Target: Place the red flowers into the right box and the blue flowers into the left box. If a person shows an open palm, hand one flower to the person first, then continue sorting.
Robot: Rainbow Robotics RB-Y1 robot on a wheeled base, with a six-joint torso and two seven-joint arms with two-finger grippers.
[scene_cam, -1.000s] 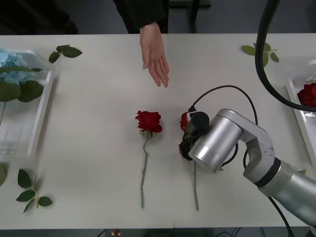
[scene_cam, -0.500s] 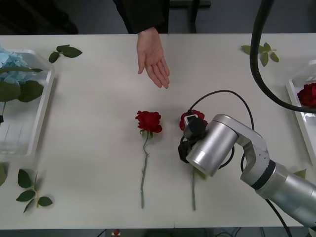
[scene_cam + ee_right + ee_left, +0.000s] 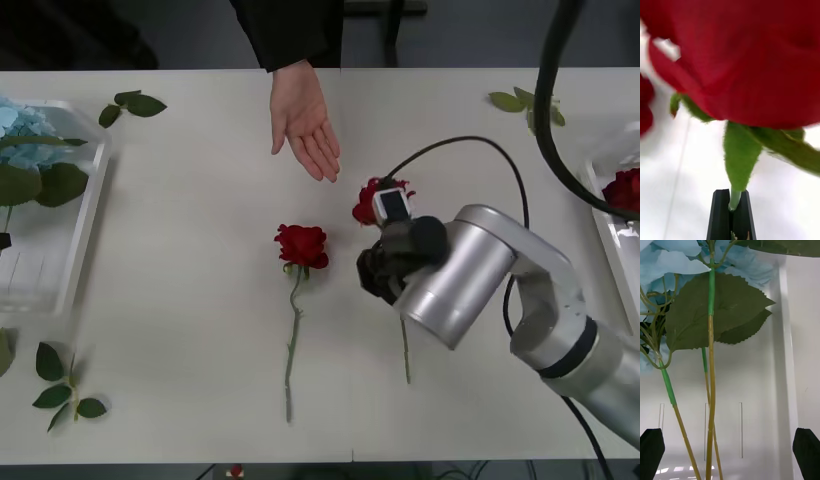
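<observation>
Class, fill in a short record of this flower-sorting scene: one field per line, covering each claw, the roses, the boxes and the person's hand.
right claw: shut on the stem of a red rose, mid-table
left claw: open, over the left box
loose rose: lying on the table, untouched
person's hand: open palm, at the table's far side, near the held rose
left box contents: blue flowers
right box: red flower inside

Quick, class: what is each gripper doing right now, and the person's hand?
Right gripper: shut on a red rose by its stem.
Left gripper: open, over blue flowers in the left box.
Person's hand: open palm, empty.
</observation>
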